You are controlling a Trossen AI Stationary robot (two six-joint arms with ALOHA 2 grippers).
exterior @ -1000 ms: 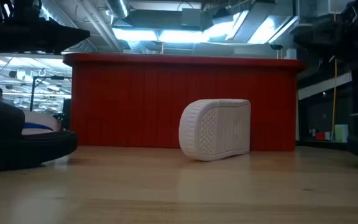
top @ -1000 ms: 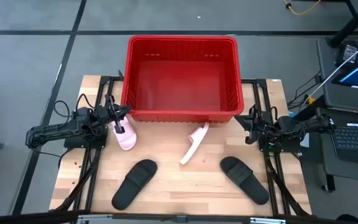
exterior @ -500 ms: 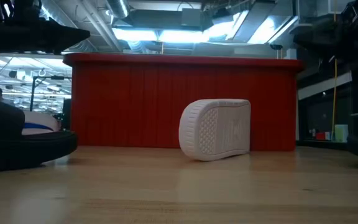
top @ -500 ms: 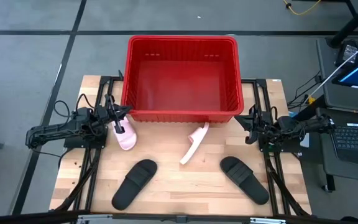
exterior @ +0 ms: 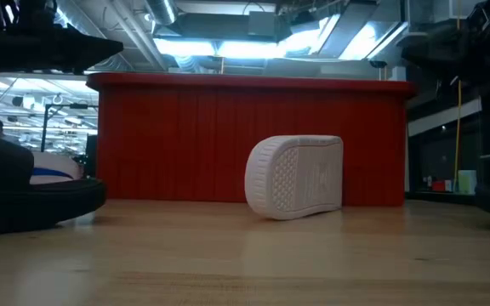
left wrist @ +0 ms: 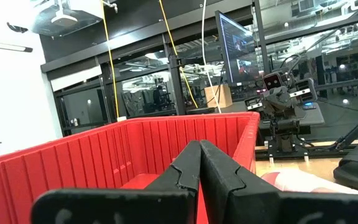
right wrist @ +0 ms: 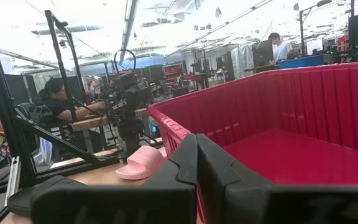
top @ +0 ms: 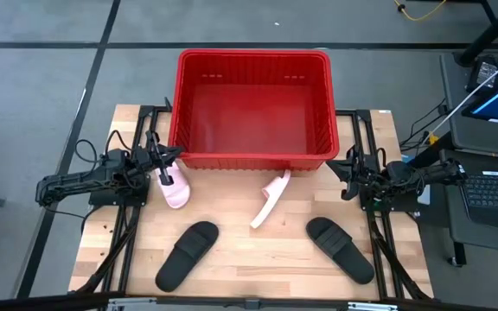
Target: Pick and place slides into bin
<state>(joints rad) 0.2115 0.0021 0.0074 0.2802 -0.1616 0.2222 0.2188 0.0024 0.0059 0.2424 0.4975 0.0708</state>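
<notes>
The red bin [top: 253, 108] stands at the table's far middle. One pale pink slide [top: 175, 188] lies flat, sole down, just in front of the bin's left corner. The other pink slide [top: 269, 200] stands on its side edge, its sole toward the near edge [exterior: 296, 177], in front of the bin's middle. Two black slides lie flat near the front, one at the left [top: 187, 253] and one at the right [top: 341, 249]. My left gripper [top: 164, 166] is shut and empty by the flat pink slide's far end. My right gripper [top: 346, 171] is shut and empty at the bin's right front corner.
Both arms lie low at the table's left and right edges on dark frames. A desk with a keyboard [top: 491, 190] stands beyond the right edge. People [right wrist: 61, 102] sit in the room behind. Bare wood shows between the slides [top: 258, 250].
</notes>
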